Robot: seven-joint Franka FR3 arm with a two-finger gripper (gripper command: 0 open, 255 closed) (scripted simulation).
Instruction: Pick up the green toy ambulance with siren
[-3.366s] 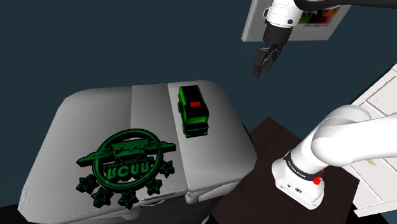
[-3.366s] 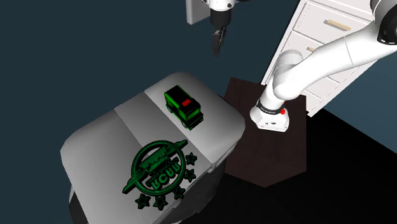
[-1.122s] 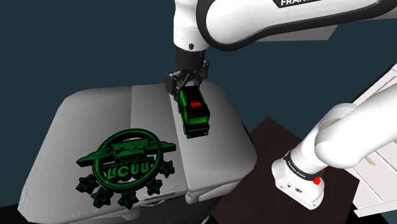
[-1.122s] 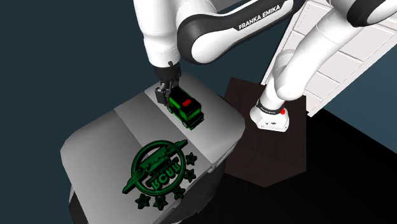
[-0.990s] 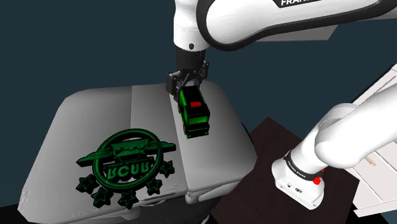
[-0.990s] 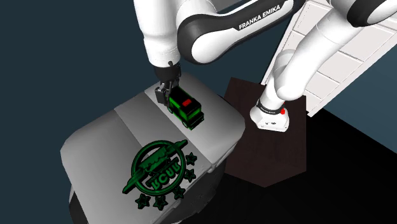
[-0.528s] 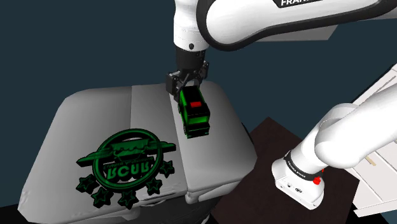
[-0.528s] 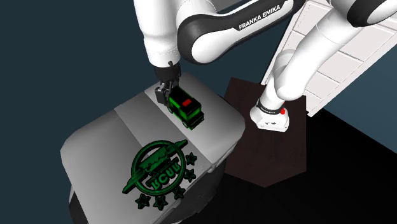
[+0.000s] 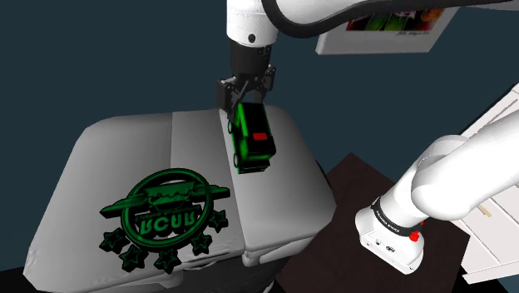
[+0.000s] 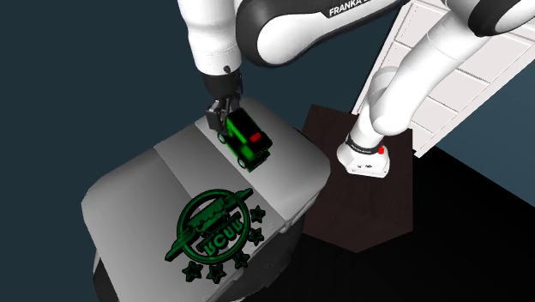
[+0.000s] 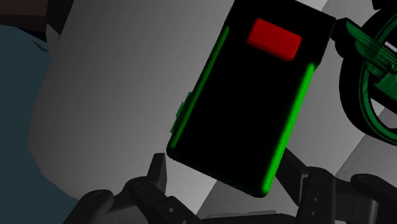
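Nearest the shoulder camera, on a dark square stand (image 9: 333, 250): white arm base (image 9: 391, 233), smooth, cylindrical. Next, grey top (image 9: 100, 158), matte, round-cornered, bearing a green circular emblem (image 9: 162, 212) ringed with stars. Further back, toy ambulance (image 9: 252, 137): boxy, black with green edges, flat red rectangular siren (image 9: 261, 136); tilted over the top, far end clasped in the black claw (image 9: 245, 101). Farthest, white-bordered picture (image 9: 391, 33) on the dark blue wall (image 9: 100, 58).

surf: grey rounded top (image 9: 100, 158), seams across | on it: green round emblem w/ stars (image 9: 162, 218), shoulder view's lower left
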